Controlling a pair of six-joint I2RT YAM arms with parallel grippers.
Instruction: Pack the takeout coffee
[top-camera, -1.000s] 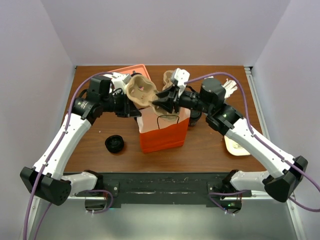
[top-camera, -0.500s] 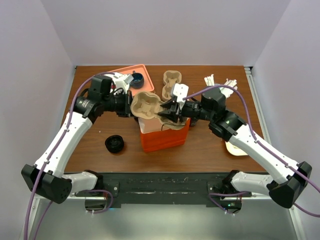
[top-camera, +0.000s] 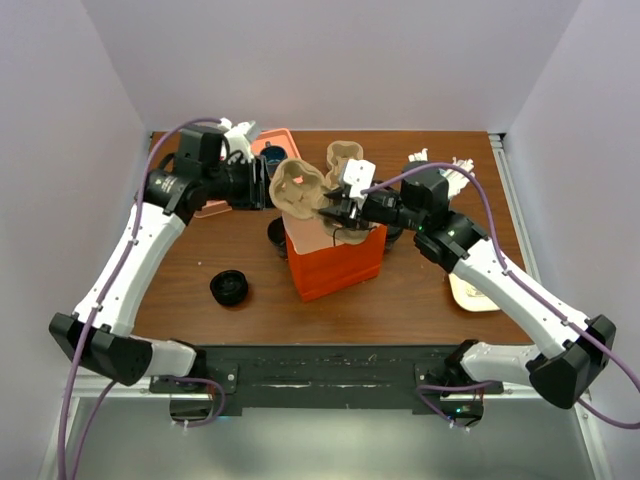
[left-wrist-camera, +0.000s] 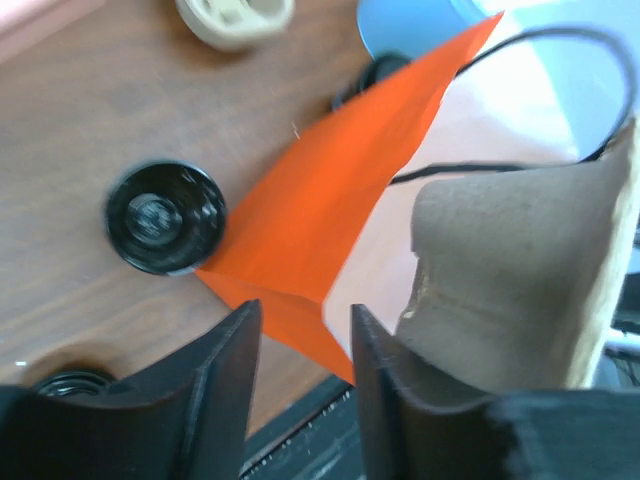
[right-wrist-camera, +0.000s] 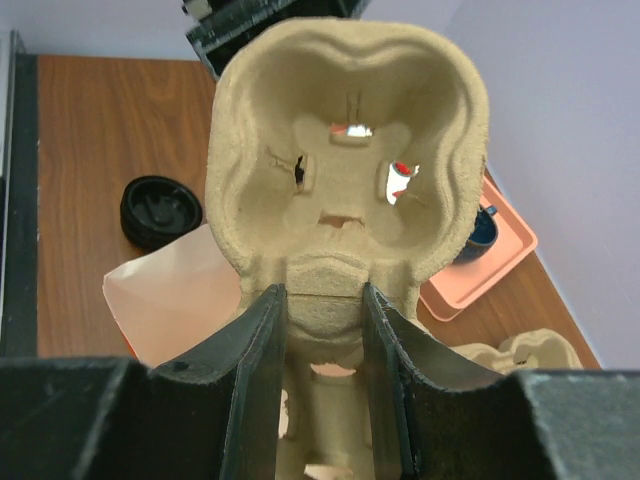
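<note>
While tight in right claw (right-wrist-camera: 322, 300) over orange bag (top-camera: 335, 265), pulp carrier (right-wrist-camera: 345, 150); left claw (left-wrist-camera: 300, 320) alongside, fingers (left-wrist-camera: 225, 390) seemingly apart.

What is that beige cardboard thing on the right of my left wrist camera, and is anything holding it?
Observer: A pulp cup carrier; the right gripper is clamped on its narrow middle, per the right wrist view.
Operator: Where is it?
Observer: The top view shows it held on edge just above the orange bag.
Operator: What's behind it?
Observer: A salmon tray holding a dark blue cup.
</note>
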